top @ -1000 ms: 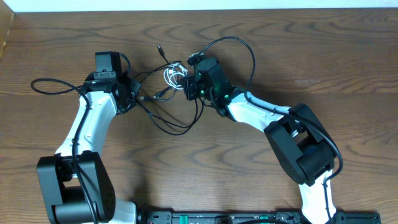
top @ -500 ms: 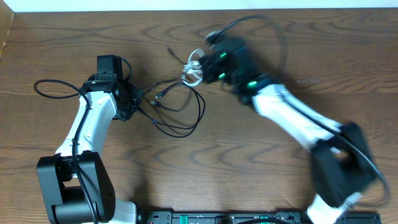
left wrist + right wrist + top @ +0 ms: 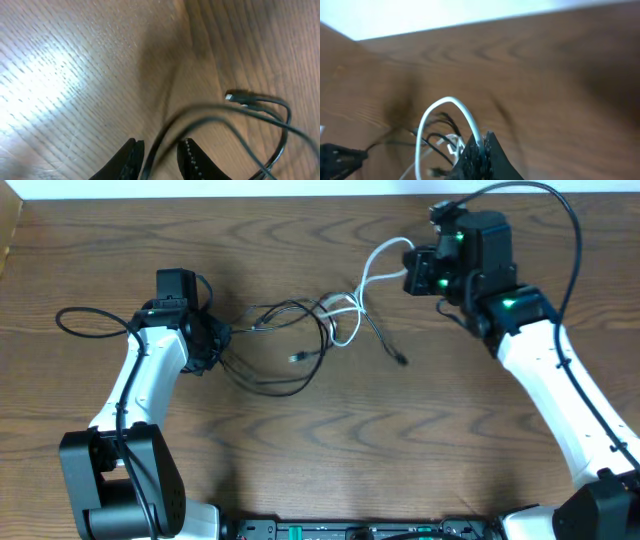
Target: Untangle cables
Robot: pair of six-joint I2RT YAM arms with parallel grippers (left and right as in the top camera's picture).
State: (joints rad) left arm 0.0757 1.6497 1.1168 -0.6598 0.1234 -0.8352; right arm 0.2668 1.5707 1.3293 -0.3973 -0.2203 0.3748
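Right gripper (image 3: 479, 150) pinches the white cable (image 3: 447, 99), stretched rightward, likely to pull its loops free of the black cable (image 3: 240, 97). Left gripper (image 3: 159, 149), opening around the black cable, is letting it go.

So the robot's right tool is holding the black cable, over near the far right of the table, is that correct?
Not quite. The right tool is holding the white cable, not the black one, over near the far right of the table. The right wrist view shows the white loop pinched at its tip.
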